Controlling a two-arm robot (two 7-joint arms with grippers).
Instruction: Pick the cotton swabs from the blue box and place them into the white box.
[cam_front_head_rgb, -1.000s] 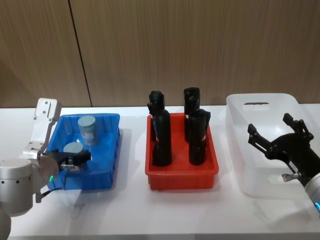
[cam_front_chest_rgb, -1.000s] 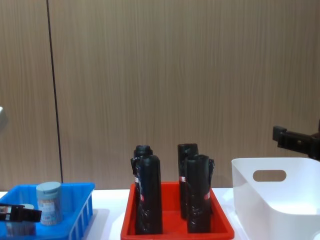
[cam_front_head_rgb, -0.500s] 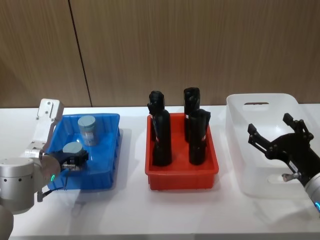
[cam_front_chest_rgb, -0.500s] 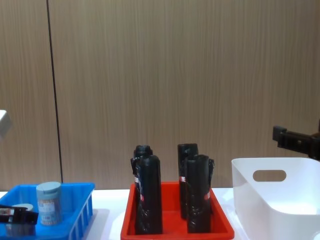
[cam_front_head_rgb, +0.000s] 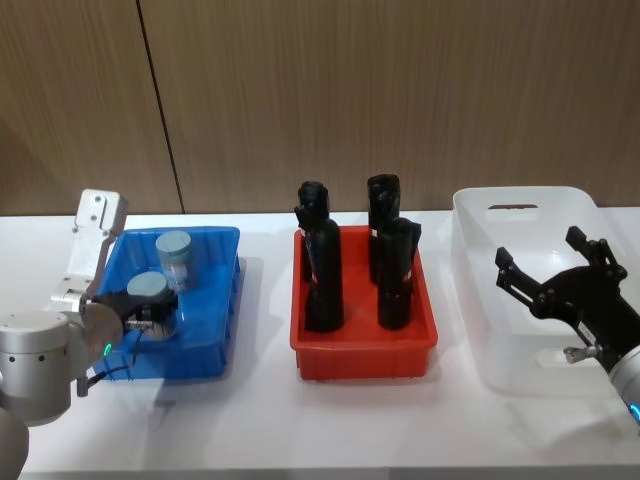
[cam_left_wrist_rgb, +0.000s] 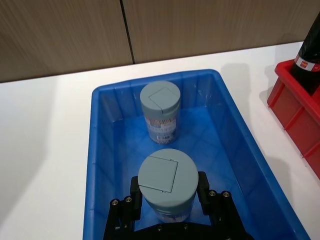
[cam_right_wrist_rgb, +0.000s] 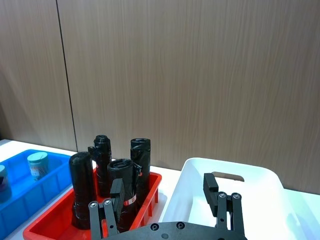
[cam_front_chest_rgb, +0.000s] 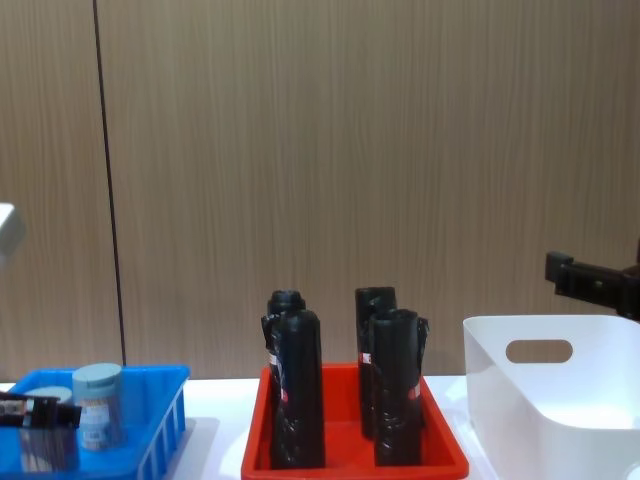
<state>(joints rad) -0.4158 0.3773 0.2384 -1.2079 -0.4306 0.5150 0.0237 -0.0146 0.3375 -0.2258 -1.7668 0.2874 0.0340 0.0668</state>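
The left end effector (cam_left_wrist_rgb: 167, 202) sits inside the blue box (cam_left_wrist_rgb: 235, 120), its fingers clamped on either side of one cotton swabs jar (cam_left_wrist_rgb: 166, 179). A second cotton swabs jar (cam_left_wrist_rgb: 160, 106) stands upright just beyond it, apart from the held one. The right end effector (cam_front_head_rgb: 537, 248) hovers over the white box (cam_front_head_rgb: 465, 215), fingers spread apart. A red tray (cam_front_head_rgb: 362, 348) of black bottles (cam_front_head_rgb: 322, 270) stands on the worktop (cam_front_head_rgb: 300, 420) between the two end effectors.
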